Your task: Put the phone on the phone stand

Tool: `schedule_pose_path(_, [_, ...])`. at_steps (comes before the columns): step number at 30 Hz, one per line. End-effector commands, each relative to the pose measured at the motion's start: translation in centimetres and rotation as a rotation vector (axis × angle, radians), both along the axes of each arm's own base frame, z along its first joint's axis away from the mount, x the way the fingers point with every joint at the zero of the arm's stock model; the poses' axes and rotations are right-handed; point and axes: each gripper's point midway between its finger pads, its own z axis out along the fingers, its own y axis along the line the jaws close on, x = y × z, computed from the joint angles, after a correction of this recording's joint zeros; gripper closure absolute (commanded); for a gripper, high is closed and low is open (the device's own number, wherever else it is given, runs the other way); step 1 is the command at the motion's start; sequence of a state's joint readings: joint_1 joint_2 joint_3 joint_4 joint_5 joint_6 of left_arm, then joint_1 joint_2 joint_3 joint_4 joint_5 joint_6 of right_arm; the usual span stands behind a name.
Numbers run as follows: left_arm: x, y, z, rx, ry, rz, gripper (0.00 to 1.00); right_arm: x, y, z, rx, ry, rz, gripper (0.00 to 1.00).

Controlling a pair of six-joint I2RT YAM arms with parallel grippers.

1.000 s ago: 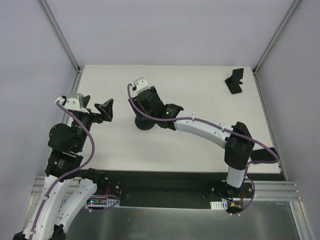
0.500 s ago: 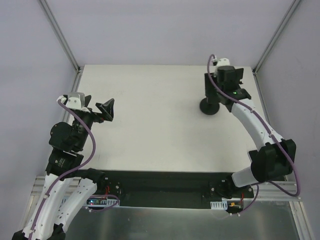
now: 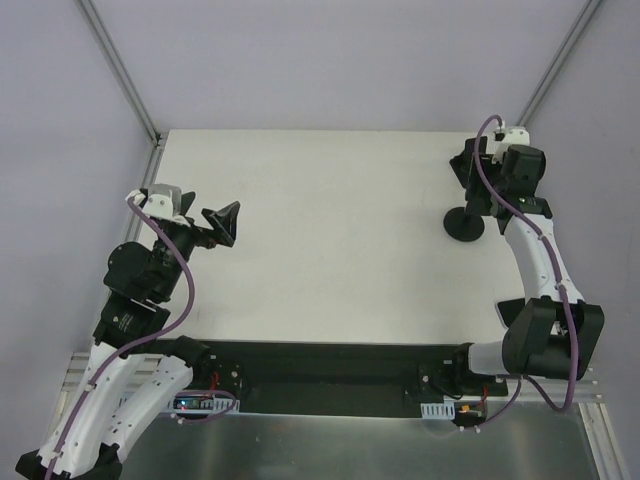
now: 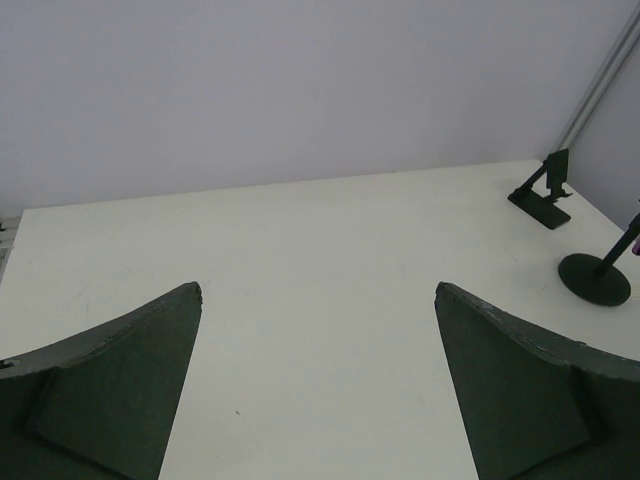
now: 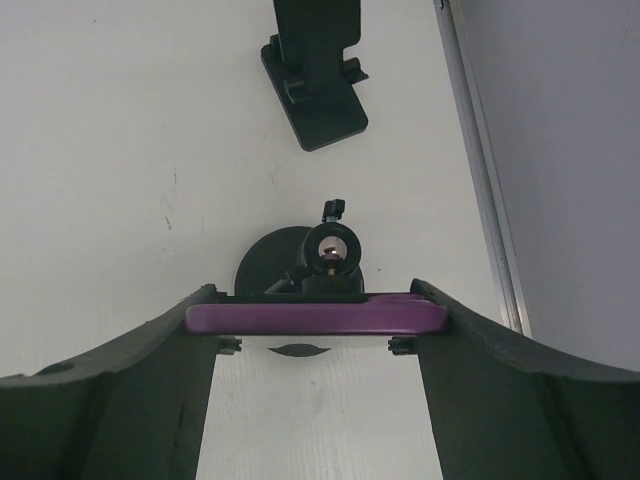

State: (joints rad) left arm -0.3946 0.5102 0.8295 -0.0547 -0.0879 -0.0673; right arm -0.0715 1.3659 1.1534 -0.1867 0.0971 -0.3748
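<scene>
Over at the far right of the table [image 3: 330, 200] the right gripper [image 5: 315, 303] has its two fingers pinched on the phone [image 5: 316, 318], one finger against each long side. From the wrist view only the phone's short edge shows, a slim purple strip with rounded corners, held level across the gap and up off the tabletop. Joined to it and carried along is a round-based stand [image 5: 262, 262], a flat black disc with a thin post rising to a small knob and a screw at the top. The phone hides the near part of the disc. Farther still, in the far right corner, is the phone stand [image 5: 318, 95]: a flat black base with a tilted back plate, close to the round-based stand but apart from it, and nothing rests on it. A metal rail [image 5: 480, 170] runs along the table's right edge beside both. The left gripper [image 4: 318, 290] hangs over the left side of the table, well apart from all this, its fingers spread wide with only bare tabletop between them, holding nothing
</scene>
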Motion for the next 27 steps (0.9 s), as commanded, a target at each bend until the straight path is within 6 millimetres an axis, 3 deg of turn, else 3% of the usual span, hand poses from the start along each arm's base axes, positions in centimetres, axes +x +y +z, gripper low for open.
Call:
schedule_pose_path(1, [-0.1,-0.2,1.2,-0.018,-0.048,-0.009,0.01,1.4,-1.2,5.2,0.024,-0.219,-0.02,1.0])
schedule_pose_path(6, [0.1,-0.4,0.8,-0.013,-0.037,-0.009,0.01,0.8,-3.0,5.4,0.011,-0.249,-0.105,1.0])
schedule_pose_path(16, [0.3,-0.6,0.6,-0.01,-0.028,-0.017,0.01,2.0,-3.1,3.2,0.069,-0.203,-0.121,1.0])
schedule_pose_path(27, [0.5,-1.0,0.4,-0.007,-0.018,-0.031,0.01,2.3,-2.1,3.0,0.123,-0.172,-0.075,0.99])
